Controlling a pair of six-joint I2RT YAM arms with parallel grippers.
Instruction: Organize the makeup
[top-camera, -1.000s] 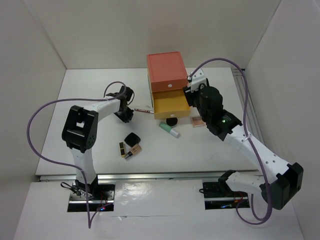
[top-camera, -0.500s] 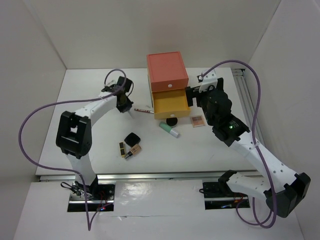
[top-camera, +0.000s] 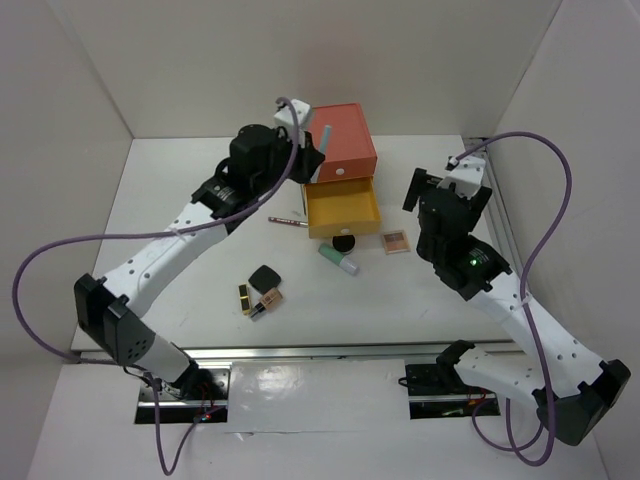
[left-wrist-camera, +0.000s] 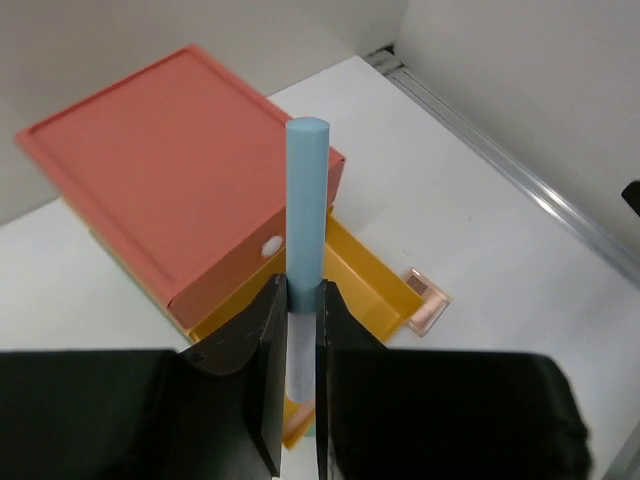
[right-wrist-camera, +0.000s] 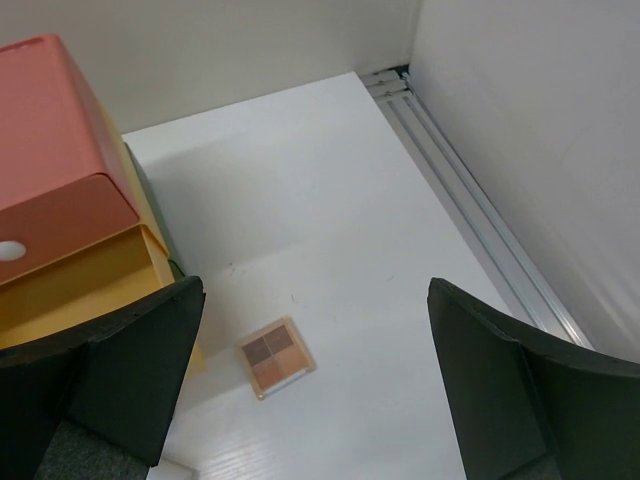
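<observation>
Left gripper (left-wrist-camera: 297, 296): clamped on pale blue cylindrical stick (left-wrist-camera: 306, 190), near its middle.
Risk: stick may tip past open yellow plastic drawer (top-camera: 343, 208) on release.
Right gripper (right-wrist-camera: 313, 290): jaws apart, empty.

A stick (left-wrist-camera: 306, 200) is clamped in the left gripper (left-wrist-camera: 301, 292), which is held over the left edge of the drawer box (top-camera: 340, 135). The pulled-out drawer (top-camera: 343, 212) is found below that gripper, on its near side. Nearer still, a round pot (top-camera: 344, 242) and a tube (top-camera: 338, 259) are set on the tabletop (top-camera: 180, 200). A thin pencil (top-camera: 287, 220) is laid just left of the drawer. A palette (top-camera: 395, 241) is placed below and left of the right gripper (top-camera: 445, 190). A square compact (top-camera: 264, 277) and two lipsticks (top-camera: 267, 300) are found well nearer than the left gripper.
</observation>
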